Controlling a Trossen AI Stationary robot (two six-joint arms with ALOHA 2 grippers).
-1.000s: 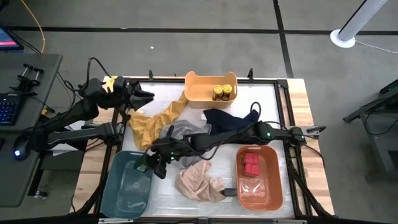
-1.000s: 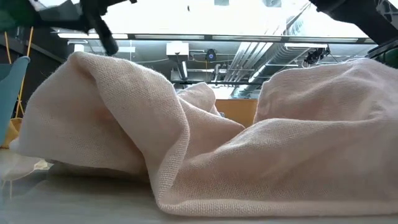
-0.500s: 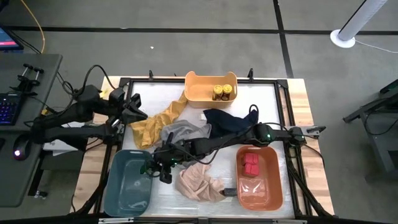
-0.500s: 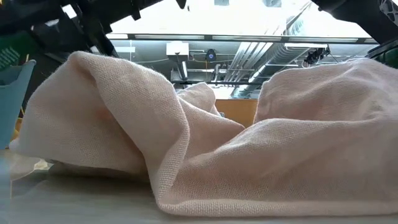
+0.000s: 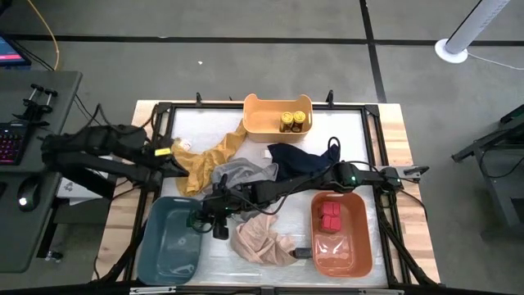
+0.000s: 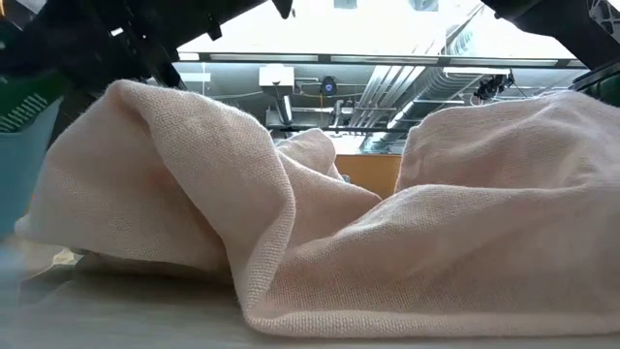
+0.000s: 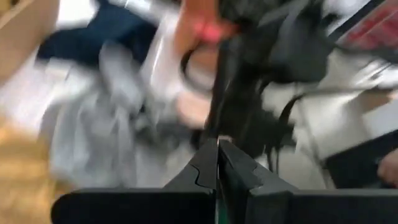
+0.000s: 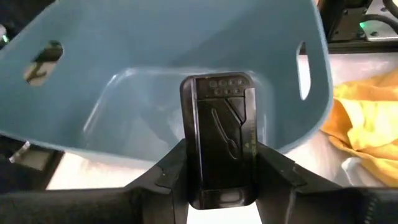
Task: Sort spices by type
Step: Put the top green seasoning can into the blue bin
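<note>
My right gripper (image 5: 202,221) reaches across the table to the right rim of the blue bin (image 5: 168,242) and is shut on a flat black tin (image 8: 219,140). My left gripper (image 5: 178,152) is shut and empty, at the table's left edge beside a yellow cloth (image 5: 209,160). Yellow-lidded jars (image 5: 295,121) stand in the yellow bin (image 5: 260,119) at the far edge. Red tins (image 5: 330,215) lie in the orange bin (image 5: 344,246) at the near right. My right gripper pinches the black tin by its two long sides (image 8: 189,163) between its two fingers (image 8: 273,174). The fingers lie along the tin, whose far end sticks out past them. The arm comes from the table's right. The tin is lifted clear, in front of the blue bin's wall (image 8: 186,56).
A grey cloth (image 5: 241,174), a dark navy cloth (image 5: 299,157) and a pink cloth (image 5: 262,238) lie heaped mid-table; the pink cloth (image 6: 339,223) fills the low view. A small dark thing (image 5: 301,252) lies by the pink cloth's near right edge.
My left gripper has drawn back from the far left corner toward the table's near edge, ending beside the yellow cloth. My right gripper has stayed at the blue bin's rim with the black tin, shifting only slightly.
</note>
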